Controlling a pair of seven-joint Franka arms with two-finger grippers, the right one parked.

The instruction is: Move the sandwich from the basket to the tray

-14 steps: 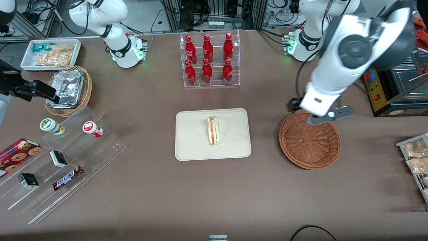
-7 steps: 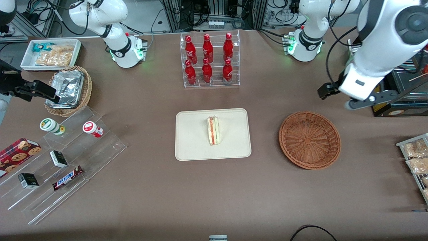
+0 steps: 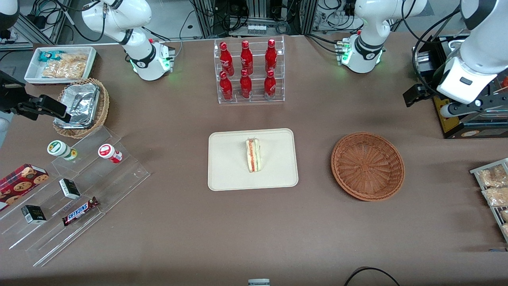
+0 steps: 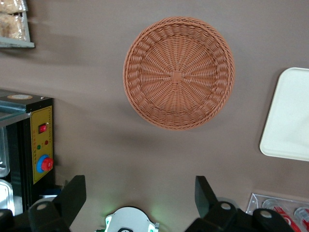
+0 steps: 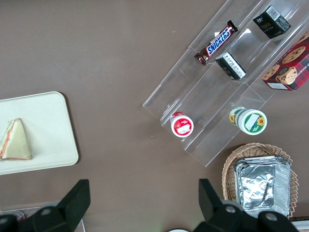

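Note:
The sandwich (image 3: 253, 155) lies on the cream tray (image 3: 230, 171) at the middle of the table; it also shows in the right wrist view (image 5: 13, 142) on the tray (image 5: 48, 125). The reddish-brown wicker basket (image 3: 367, 166) stands beside the tray, toward the working arm's end, with nothing in it. My left gripper (image 3: 472, 105) hangs high above the table, farther from the front camera than the basket and off toward the working arm's end. It is open and empty (image 4: 139, 193). The left wrist view looks down on the basket (image 4: 178, 72) and a corner of the tray (image 4: 289, 121).
A clear rack of red bottles (image 3: 248, 71) stands farther from the front camera than the tray. A control box with a red button (image 3: 446, 107) sits under the gripper. Snack packets (image 3: 492, 186) lie at the working arm's end. A stepped acrylic shelf (image 3: 79, 190), tan foil basket (image 3: 81, 105) and white bin (image 3: 59, 63) are toward the parked arm's end.
My left gripper has risen from high above the basket's rim and swung away toward the working arm's end of the table. The sandwich, tray and basket have not moved.

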